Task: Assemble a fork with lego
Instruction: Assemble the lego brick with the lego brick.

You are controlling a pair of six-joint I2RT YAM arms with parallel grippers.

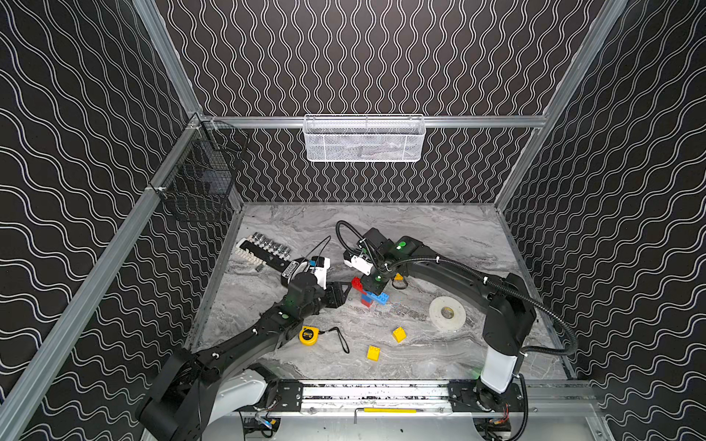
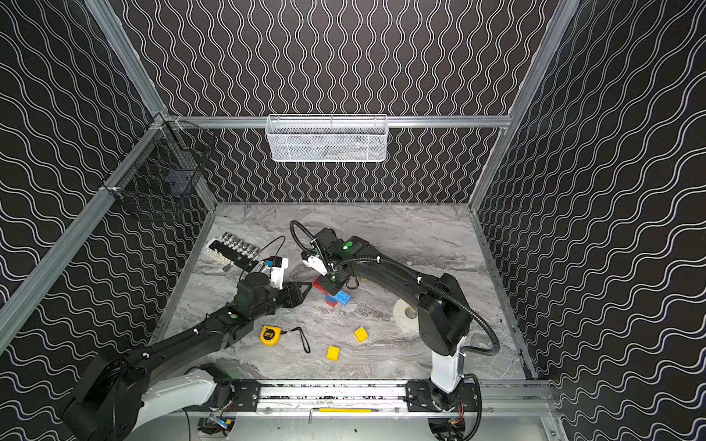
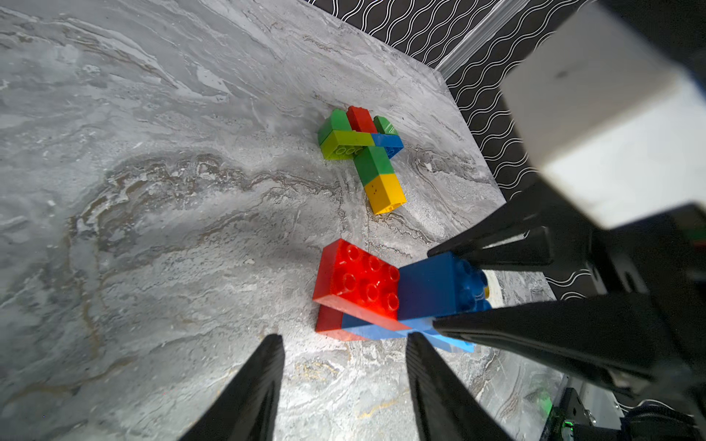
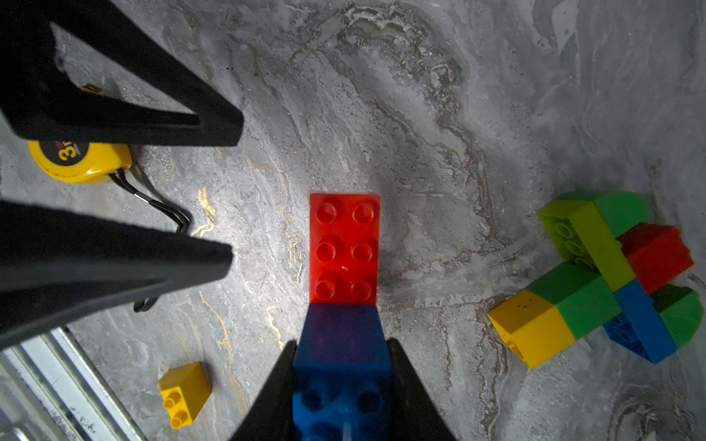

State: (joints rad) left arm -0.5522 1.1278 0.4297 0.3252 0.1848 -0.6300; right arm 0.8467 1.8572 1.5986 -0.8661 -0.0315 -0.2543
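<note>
Basket (image 1: 405,147) — white mesh, contents unclear.

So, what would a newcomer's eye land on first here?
Mid-table, the right gripper is shut on a blue brick with a red studded brick joined to it, and the open left gripper waits close beside. Next comes the green, red, blue and yellow brick assembly lying on the marble table nearby. Two loose yellow bricks sit towards the front edge.
</note>
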